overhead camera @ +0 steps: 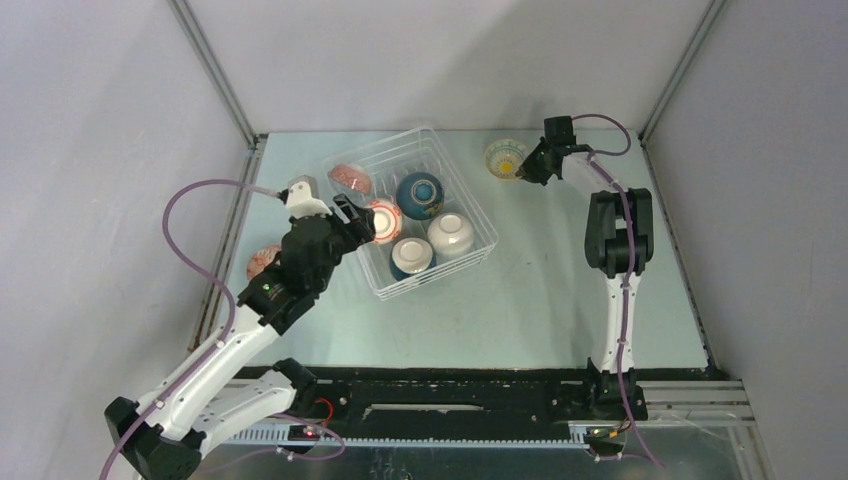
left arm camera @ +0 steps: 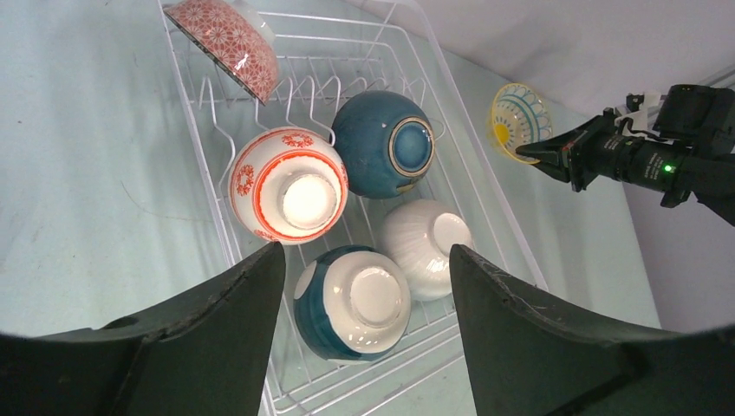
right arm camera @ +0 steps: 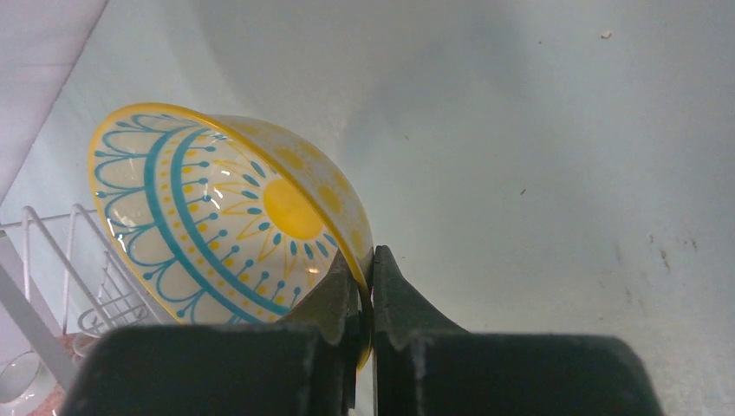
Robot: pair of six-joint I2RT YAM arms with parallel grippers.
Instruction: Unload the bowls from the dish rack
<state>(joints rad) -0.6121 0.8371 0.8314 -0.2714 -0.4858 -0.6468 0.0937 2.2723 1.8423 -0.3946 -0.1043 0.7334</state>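
The dish rack (overhead camera: pixel 462 185) sat mid-worktop (overhead camera: pixel 560 290), turned cornerwise so one corner pointed at the back wall. Five bowls were in it. Three stood mouth down, foot up: a red-ringed bowl (left arm camera: pixel 290 186), a plain white bowl (left arm camera: pixel 425 247) and a teal-and-white bowl (left arm camera: pixel 351 299). A dark teal bowl (left arm camera: pixel 377 143) was tipped partway over, its foot ring aimed up and to the right. A red-patterned bowl (left arm camera: pixel 227 43) leaned on edge against the tines in the far left corner.

The left gripper (left arm camera: pixel 365 250) hung over the rack's left side with its fingers spread wide and nothing between them, the red-ringed bowl just below.

Off the rack's far right side, the right gripper (right arm camera: pixel 368 260) had its fingers clenched on the rim of the yellow bowl (right arm camera: pixel 217 217). That bowl was tilted on edge, its mouth facing back toward the rack (I could not tell whether it touched the worktop).

The right wrist view best showed the pinch on the rim and the sun pattern inside. Only the overhead view showed another reddish bowl (overhead camera: pixel 262 262) lying on the worktop left of the left arm.
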